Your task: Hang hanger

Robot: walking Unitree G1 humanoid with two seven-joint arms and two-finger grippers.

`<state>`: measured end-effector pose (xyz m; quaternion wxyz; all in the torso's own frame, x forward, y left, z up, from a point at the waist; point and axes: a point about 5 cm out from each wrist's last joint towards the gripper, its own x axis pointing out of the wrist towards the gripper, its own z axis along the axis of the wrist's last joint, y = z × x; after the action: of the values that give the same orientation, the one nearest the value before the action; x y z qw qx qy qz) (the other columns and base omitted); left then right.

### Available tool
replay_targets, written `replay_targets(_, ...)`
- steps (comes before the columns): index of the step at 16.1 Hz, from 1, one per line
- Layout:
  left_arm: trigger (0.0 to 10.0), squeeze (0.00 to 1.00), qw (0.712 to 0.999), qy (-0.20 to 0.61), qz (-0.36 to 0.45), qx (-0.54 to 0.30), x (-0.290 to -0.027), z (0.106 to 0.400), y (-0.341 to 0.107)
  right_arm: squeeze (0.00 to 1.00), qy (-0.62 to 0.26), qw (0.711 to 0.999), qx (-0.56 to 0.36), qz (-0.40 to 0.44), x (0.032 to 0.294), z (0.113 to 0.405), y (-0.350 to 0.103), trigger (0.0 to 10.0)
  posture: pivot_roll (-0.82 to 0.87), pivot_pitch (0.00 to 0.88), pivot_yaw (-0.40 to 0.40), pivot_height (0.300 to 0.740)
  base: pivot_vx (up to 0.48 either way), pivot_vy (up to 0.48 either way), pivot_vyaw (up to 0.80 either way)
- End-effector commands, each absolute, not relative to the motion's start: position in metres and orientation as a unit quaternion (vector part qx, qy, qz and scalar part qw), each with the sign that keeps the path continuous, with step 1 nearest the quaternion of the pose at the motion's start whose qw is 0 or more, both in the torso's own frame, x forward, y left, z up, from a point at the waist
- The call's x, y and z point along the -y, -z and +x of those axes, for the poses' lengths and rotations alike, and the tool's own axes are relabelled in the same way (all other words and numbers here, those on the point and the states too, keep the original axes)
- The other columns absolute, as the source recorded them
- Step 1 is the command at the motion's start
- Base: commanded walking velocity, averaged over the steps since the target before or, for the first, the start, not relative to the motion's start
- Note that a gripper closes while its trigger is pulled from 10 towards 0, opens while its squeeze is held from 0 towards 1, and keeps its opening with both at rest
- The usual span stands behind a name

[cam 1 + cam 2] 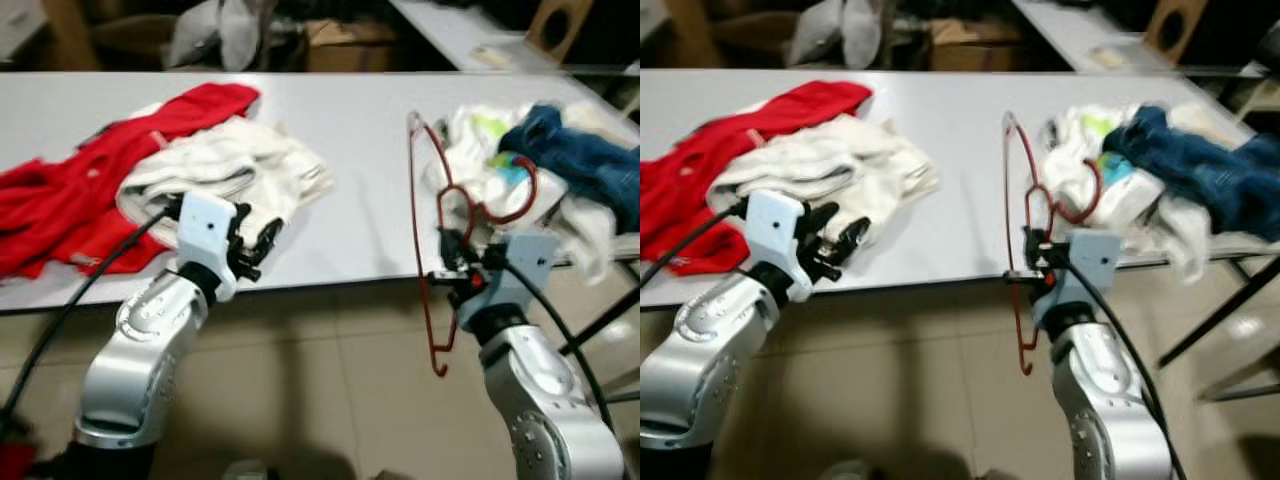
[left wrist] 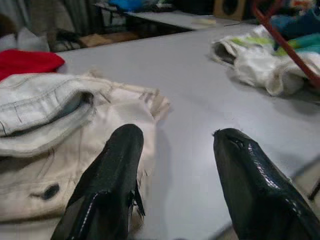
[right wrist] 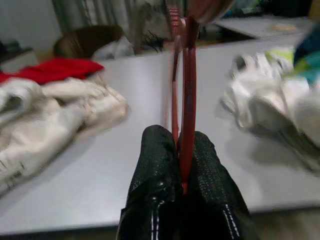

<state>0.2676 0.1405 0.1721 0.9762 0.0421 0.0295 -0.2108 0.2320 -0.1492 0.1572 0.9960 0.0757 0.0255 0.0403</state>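
Right gripper (image 3: 182,160) sits nearest, at the table's front edge, fingers (image 3: 155,165) clamped tight on one red hanger (image 1: 428,230). Hanger stands roughly upright, side-on: hook (image 1: 500,195) curls up by the clothes on the right, lower end hangs past the table (image 1: 370,130) edge toward the floor (image 1: 330,400). In the right wrist view the hanger blurs into doubled red bars and its top is cut off by the frame

Left gripper (image 2: 175,175) hovers at the front edge just beside the cream garment (image 1: 235,170), fingers (image 2: 110,180) spread wide, nothing between them

Count on the table: one red garment (image 1: 90,180) far left, one cream garment overlapping it, one mixed pile on the right with a white piece (image 1: 480,160), something green/teal (image 1: 505,160) and blue denim (image 1: 580,165). Can't tell how many separate items are in that pile; it's blurred and its right edge runs out of frame

Behind the table: cardboard box (image 1: 345,45), grey bundle (image 1: 215,30), a second table (image 1: 450,25), all dim and cut by the top edge. Black cable (image 1: 70,310) trails off the left arm, another cable (image 1: 560,320) off the right. Dark table legs (image 1: 600,320) partly visible far right
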Motion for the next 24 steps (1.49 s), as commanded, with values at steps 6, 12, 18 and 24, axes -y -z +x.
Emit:
replay_targets(6,10.0,0.0,0.975,0.217,0.047,-0.026,-0.1375,0.2715,-0.175,0.0,0.001,0.996,-0.003,0.093,0.155,0.234,-0.1656,10.0,0.04,0.049,-0.007,0.74,0.0,0.303,0.0)
replay_targets(12,10.0,0.0,0.975,0.217,0.048,-0.024,-0.1364,0.2714,-0.1751,0.0,-0.007,0.994,-0.006,0.106,0.152,0.2344,-0.1643,10.0,0.05,0.049,-0.02,0.74,0.0,0.294,0.0)
replay_targets(18,10.0,0.0,0.976,0.212,0.035,-0.021,-0.1364,0.2691,-0.1708,0.0,-0.012,0.995,-0.001,0.098,0.1515,0.2346,-0.1656,10.0,0.03,0.044,-0.028,0.74,0.0,0.0,0.0)
replay_targets(24,10.0,0.0,0.984,0.172,0.035,-0.013,-0.1436,0.2754,-0.1687,0.0,-0.051,0.996,-0.031,0.07,0.1469,0.2361,-0.1565,10.0,0.03,0.034,-0.026,0.74,0.0,0.185,0.0)
